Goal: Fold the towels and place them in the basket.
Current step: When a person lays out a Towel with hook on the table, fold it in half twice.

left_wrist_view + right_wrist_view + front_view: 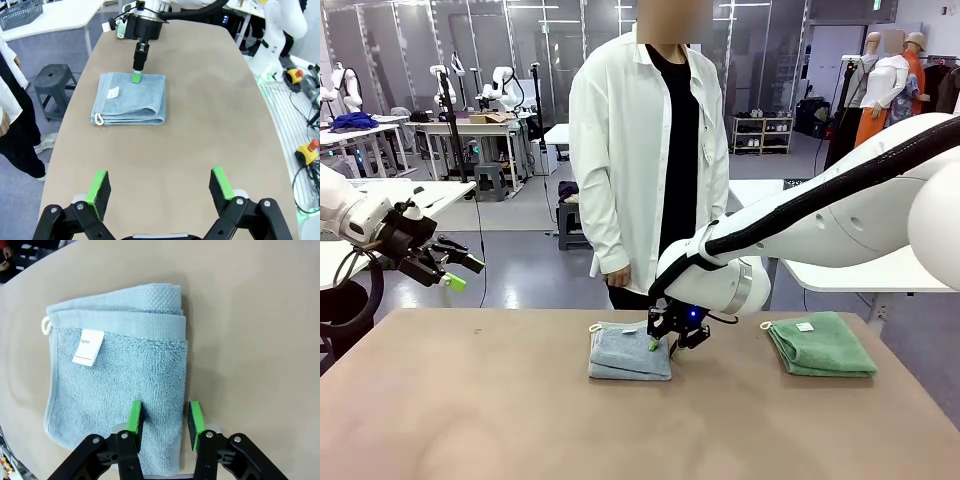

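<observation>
A pale grey-blue towel [628,353] lies folded at the middle of the table, its white tag [88,346] facing up. My right gripper [665,345] is down at that towel's right edge, open, its green pads [135,416] straddling the edge of the terry [120,385] without bunching it. The mint green towel [822,343] lies folded at the table's right, apart from both grippers. My left gripper [452,272] hangs open in the air off the table's left end, with nothing between its fingers [99,187]. The dark wire-mesh basket [20,12] stands on a white side table.
A person in a white coat [620,150] stands at the far edge, arms hanging. The brown tabletop [470,400] is bare in front and to the left. A grey stool [54,80] stands on the floor beside the table.
</observation>
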